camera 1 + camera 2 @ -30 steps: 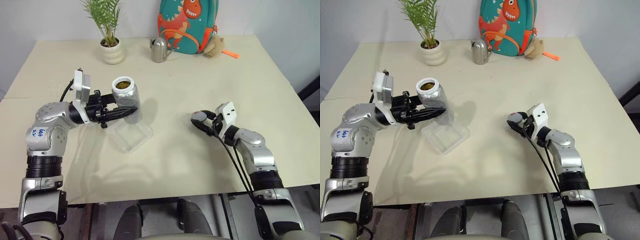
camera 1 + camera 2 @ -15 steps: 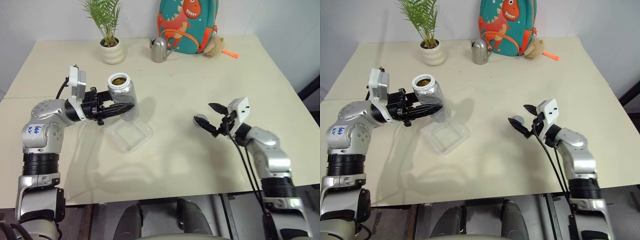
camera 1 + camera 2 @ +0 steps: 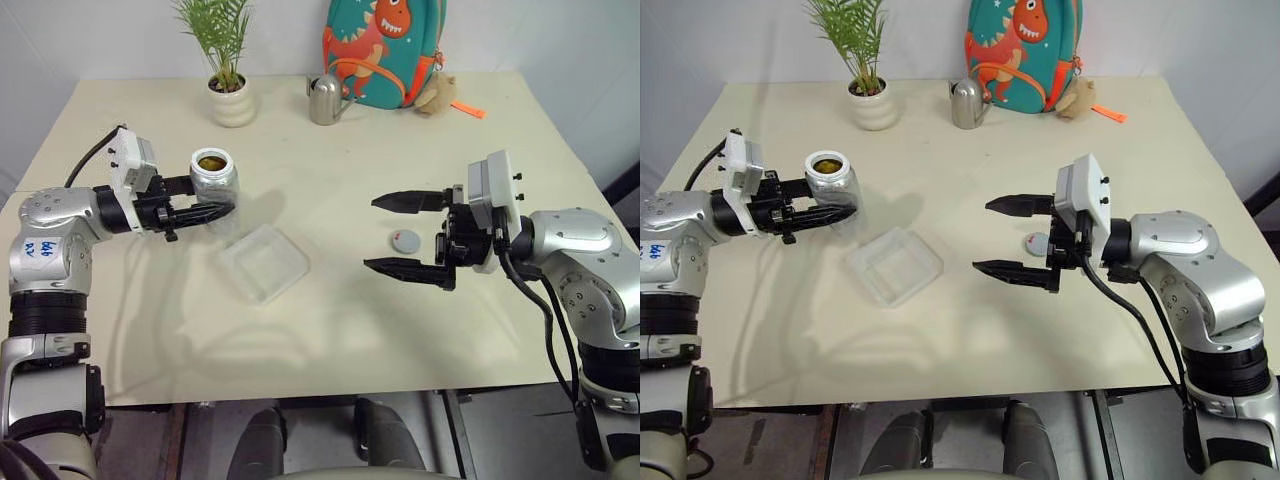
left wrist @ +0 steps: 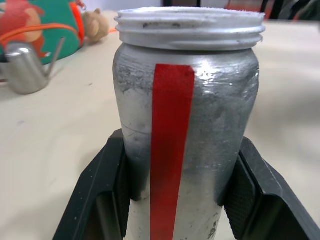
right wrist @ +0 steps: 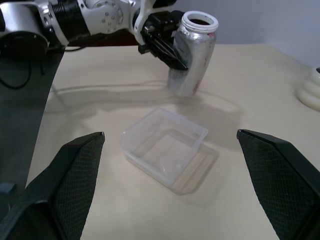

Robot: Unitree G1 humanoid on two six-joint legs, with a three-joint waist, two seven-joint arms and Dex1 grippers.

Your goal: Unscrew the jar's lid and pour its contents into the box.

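The left gripper [image 3: 205, 211] pinched the open, red-striped silver jar [image 3: 214, 186]; it needed tipping slowly over the clear plastic square box [image 3: 263, 262]. The right gripper's [image 3: 400, 234] fingers stood spread, empty.

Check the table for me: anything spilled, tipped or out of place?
Nothing spilled. The small round grey-white lid lies loose on the table, the shiny silver jar is open and upright in the left gripper, and the clear plastic box looks empty.

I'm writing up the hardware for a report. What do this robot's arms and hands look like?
Both arms are silver metal with black ribbed joints. Each hand, left hand and right hand, has two black fingers below a white wrist box. Black cables trail along the arms, and a blue handwritten mark sits on the left one.
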